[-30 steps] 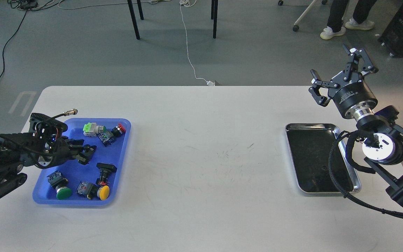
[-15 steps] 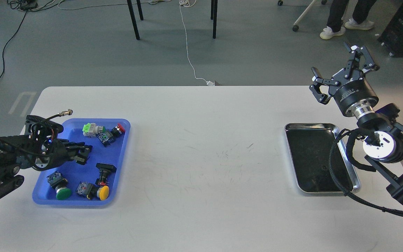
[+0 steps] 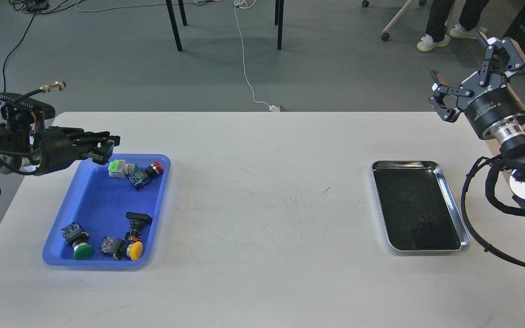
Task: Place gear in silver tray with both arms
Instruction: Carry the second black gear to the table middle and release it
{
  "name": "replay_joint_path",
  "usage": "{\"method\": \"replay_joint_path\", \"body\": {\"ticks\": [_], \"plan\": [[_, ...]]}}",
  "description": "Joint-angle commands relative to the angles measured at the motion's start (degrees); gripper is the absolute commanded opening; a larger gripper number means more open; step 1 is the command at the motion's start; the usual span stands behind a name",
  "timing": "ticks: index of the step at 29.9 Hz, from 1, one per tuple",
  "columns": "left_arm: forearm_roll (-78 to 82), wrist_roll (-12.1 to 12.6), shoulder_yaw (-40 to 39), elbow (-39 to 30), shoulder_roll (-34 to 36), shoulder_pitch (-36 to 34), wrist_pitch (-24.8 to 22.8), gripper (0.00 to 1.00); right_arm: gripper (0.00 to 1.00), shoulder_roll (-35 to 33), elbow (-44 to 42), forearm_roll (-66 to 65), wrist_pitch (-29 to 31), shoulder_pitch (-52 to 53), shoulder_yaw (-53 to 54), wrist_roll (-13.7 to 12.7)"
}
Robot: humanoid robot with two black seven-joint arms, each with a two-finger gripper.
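The silver tray [image 3: 404,162] lies empty on the right side of the white table. The gear is several push-button switches in a blue plastic tray [image 3: 94,205] on the left: a green-and-white one [image 3: 117,167], a red one [image 3: 155,167], a black one [image 3: 136,222], a green one [image 3: 79,248] and a yellow one [image 3: 132,249]. My left gripper [image 3: 106,148] hovers above the blue tray's far left corner; its dark fingers lie close together and I cannot tell if they hold anything. My right gripper [image 3: 470,68] is open and empty, raised beyond the table's far right corner.
The right arm's looped black cable [image 3: 474,228] hangs just right of the silver tray. Beyond the table's far edge are chair legs [image 3: 176,27], a white cord [image 3: 244,59] on the floor and a person's feet [image 3: 433,42].
My left gripper has risen out of the blue tray and moved toward its far left corner. My right gripper has lifted up and to the right, away from the silver tray.
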Motion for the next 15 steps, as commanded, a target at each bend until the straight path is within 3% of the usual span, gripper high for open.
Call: {"method": "replay_joint_path", "body": {"ticks": [1,7,11,15], "plan": [[0.29,1.55,0.59,0.22,-8.93,-5.49,-0.41,0.14,0.98,-4.93,2.02,-2.58,-0.01,-0.25,0.18,-0.25],[0.91,5.94,0.77,5.04,-25.61,-6.99,-0.32,0.14,0.98,-11.27,6.25,-2.50,0.00,-1.04,0.10,-0.34],[1.00,6.12,2.00,8.92,-36.62,-7.08,-0.32,0.14,0.98,-11.62,5.98,-3.28,-0.53,-0.95,0.01,-0.43],[2.04,6.21,5.59,10.68,-42.43,-6.55,-0.14,0.14,0.98,-11.62,5.98,-3.29,-0.71,-0.78,0.19,-0.43]]}}
